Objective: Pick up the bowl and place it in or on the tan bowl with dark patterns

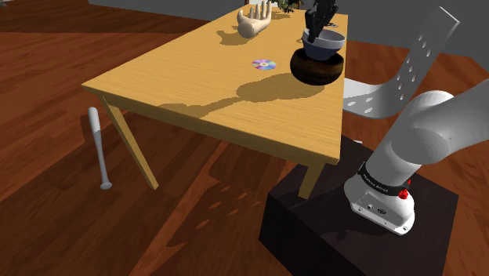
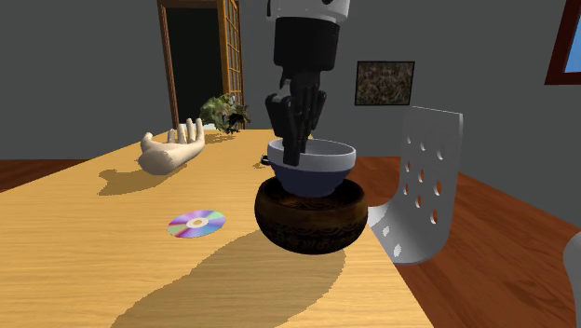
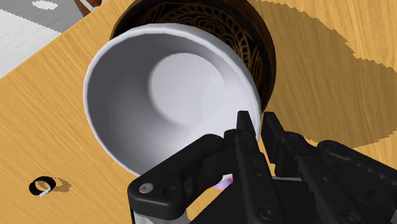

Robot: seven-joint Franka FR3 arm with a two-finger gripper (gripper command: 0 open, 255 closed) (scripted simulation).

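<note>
A bowl [image 2: 312, 168] with a white inside and blue-grey outside sits in the mouth of a dark brown bowl with carved patterns [image 2: 312, 219] near the table's edge. My black gripper [image 2: 296, 144] comes down from above, its two fingers shut on the rim of the white-lined bowl [image 3: 172, 89], one inside and one outside. In the wrist view the patterned bowl [image 3: 254, 38] shows around and behind it. In the shoulder view the gripper [image 1: 316, 33] stands over the stacked bowls [image 1: 325, 45], with the dark bowl [image 1: 317, 69] under it.
On the wooden table [image 1: 196, 86] lie a shiny disc [image 1: 264, 64], a pale hand sculpture [image 1: 255, 23] and a small plant [image 2: 223, 114]. A white perforated chair [image 1: 392, 86] stands beside the bowls. A grey bat [image 1: 98, 145] leans at the table's leg.
</note>
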